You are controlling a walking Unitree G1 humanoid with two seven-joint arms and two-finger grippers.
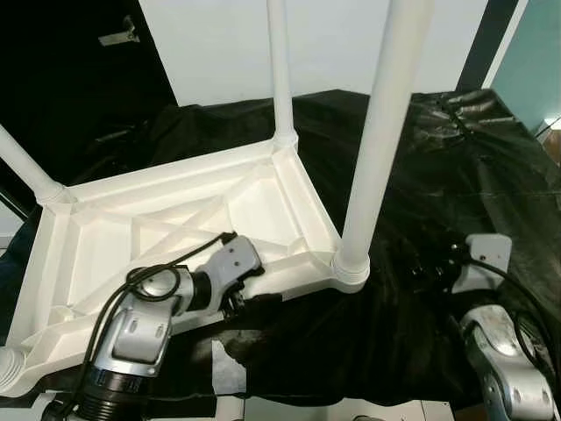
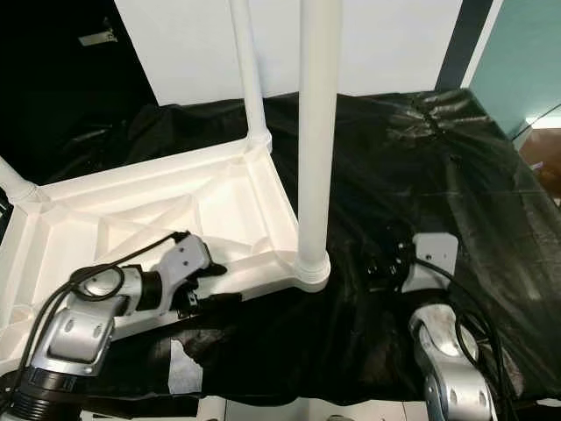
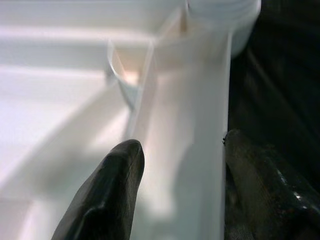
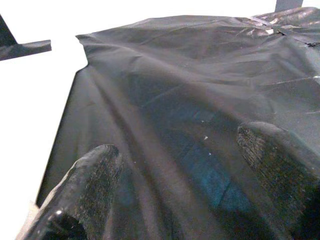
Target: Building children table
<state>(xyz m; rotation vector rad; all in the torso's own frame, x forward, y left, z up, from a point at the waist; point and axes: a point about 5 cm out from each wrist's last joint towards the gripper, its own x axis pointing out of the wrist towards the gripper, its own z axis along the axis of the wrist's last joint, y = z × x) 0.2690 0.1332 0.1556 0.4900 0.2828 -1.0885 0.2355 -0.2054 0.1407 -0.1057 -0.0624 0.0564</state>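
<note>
Black sheet (image 1: 456,175) crumpled over counter. White wall (image 1: 219,44) behind, teal wall (image 1: 539,61) far right, dark area (image 1: 70,88) left. Bright, even light.

My left silver arm (image 1: 140,329) reaches forward and inward, its gripper (image 3: 175,190) with jaws straddling a white plastic rim. My right silver arm (image 2: 447,360) extends forward, its gripper (image 4: 185,170) low, jaws parted and empty.
</note>
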